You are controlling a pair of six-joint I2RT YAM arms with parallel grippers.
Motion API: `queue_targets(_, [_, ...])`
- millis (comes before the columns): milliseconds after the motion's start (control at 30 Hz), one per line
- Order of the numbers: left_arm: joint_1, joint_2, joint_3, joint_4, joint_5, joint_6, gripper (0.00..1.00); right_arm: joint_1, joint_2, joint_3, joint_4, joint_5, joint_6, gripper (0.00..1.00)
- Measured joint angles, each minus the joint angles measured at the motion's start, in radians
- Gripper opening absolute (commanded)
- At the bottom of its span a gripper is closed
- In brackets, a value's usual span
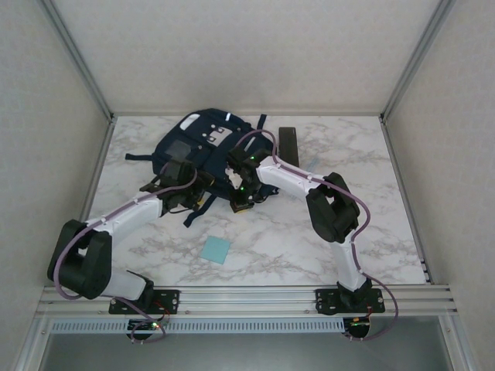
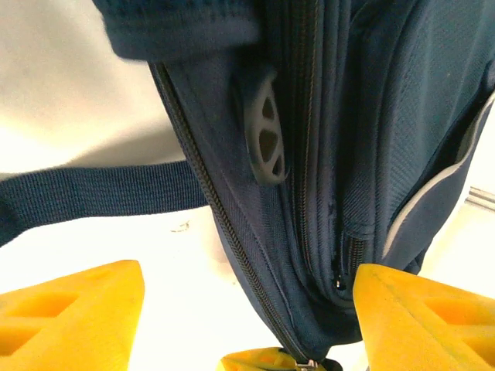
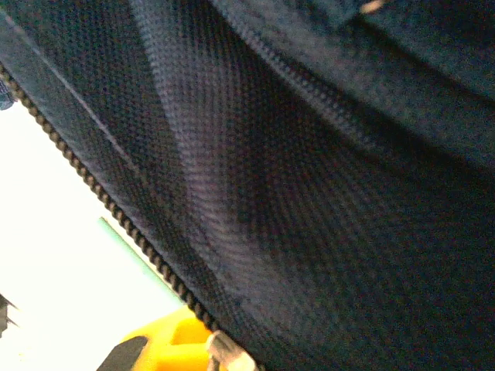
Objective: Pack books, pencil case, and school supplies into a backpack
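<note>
place: lab test cell | aluminium frame (image 1: 247, 295) | white panel walls (image 1: 247, 54) | marble tabletop (image 1: 278, 247)

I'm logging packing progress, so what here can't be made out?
- Inside of the backpack: top view, its own fabric and both arms cover the opening, so what is packed is unknown.
- Right gripper: right wrist view, fabric crowds the lens and the bottom edge cuts off its fingers. Open or shut is unclear.
- Bluish packet: top view, too small to tell its details, beside the right arm.
</note>
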Motion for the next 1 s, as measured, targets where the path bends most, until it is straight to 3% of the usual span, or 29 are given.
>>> queue_targets(133, [-0.039,0.067,0.008,0.051,-0.027,-0.042,0.40,0.002,0.000,0.000,-0.007,-0.001,0.012,0.00])
queue_targets(267, [-0.068,0.158,0.037,0.092,-0.061,-0.060,0.00,0.003,0.000,-0.003,-0.006,-0.005,0.026,0.00])
queue_targets(600, [-0.063,0.152,0.044,0.043,-0.063,0.042,0.00,-0.015,0.004,-0.011,-0.070,0.028,-0.101,0.00])
queue_targets(1000, [0.087,0.073,0.024,-0.129,0.031,0.348,0.00,-0.158,0.000,-0.073,-0.160,0.056,-0.218,0.00])
